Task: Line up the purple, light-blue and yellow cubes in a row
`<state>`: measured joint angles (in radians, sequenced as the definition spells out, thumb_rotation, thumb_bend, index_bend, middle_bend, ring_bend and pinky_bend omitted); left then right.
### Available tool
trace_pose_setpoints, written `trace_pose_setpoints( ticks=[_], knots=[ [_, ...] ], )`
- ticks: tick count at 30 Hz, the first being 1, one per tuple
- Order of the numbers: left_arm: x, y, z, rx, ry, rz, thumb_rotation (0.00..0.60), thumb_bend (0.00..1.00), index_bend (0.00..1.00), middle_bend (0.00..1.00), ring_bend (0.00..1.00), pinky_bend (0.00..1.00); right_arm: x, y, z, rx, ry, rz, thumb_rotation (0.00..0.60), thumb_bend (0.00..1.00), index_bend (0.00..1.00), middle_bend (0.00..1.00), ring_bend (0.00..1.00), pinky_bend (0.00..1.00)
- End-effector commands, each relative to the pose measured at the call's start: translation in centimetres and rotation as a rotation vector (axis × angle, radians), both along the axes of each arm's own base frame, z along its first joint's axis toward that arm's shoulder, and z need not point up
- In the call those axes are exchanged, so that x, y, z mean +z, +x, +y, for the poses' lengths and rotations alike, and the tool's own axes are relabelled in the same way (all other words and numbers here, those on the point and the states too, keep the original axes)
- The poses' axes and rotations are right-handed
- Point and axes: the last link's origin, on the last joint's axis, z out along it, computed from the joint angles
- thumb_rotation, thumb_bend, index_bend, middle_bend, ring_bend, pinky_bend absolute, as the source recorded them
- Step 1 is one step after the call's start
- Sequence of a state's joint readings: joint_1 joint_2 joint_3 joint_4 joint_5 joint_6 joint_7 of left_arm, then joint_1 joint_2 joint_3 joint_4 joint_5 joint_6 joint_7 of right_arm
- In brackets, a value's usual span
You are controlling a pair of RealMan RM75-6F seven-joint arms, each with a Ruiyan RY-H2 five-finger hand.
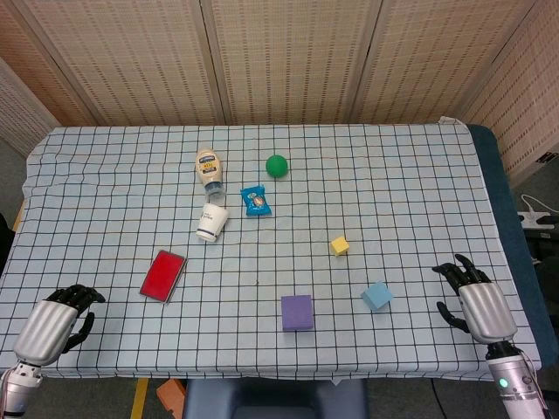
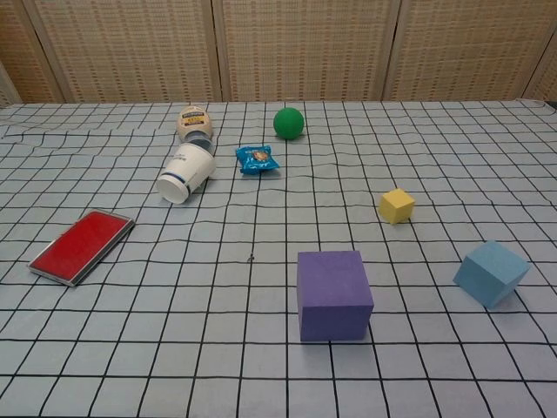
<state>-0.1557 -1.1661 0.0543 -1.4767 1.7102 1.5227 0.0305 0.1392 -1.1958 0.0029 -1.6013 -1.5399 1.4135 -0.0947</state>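
From my seat the biggest cube (image 1: 297, 312) sits on the counter (image 1: 393, 175) near the front edge, about centre. Right of it, slightly farther, lies the mid-sized cube (image 1: 377, 296), tilted on an edge in the chest view. The smallest cube (image 1: 340, 245) lies farther back, between those two in left-right terms. Left of centre lies the flat case (image 1: 163, 275). Behind it the cup (image 1: 212, 222) lies on its side, just in front of the toppled bottle (image 1: 210, 169). The snack packet (image 1: 256, 201) lies right of the cup, with the ball (image 1: 277, 165) beyond. My left hand (image 1: 54, 326) hovers above the near-left corner, my right hand (image 1: 476, 301) near-right.
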Motion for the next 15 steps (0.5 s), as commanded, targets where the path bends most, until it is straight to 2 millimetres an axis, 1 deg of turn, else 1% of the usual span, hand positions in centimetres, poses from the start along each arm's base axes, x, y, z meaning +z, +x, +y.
trace_pose_setpoints(
  ticks=[1, 15],
  knots=[
    [-0.14, -0.15, -0.07, 0.004, 0.0, -0.008, 0.6, 0.57, 0.39, 0.35, 0.27, 0.4, 0.03, 0.02, 0.07, 0.001, 0.002, -0.002, 0.6, 0.23, 0.27, 0.25, 0.07, 0.29],
    [-0.34, -0.33, -0.05, 0.032, -0.025, 0.0, 0.6, 0.57, 0.39, 0.35, 0.27, 0.4, 0.04, 0.02, 0.22, -0.005, 0.021, -0.005, 0.6, 0.23, 0.27, 0.25, 0.07, 0.29]
  ],
)
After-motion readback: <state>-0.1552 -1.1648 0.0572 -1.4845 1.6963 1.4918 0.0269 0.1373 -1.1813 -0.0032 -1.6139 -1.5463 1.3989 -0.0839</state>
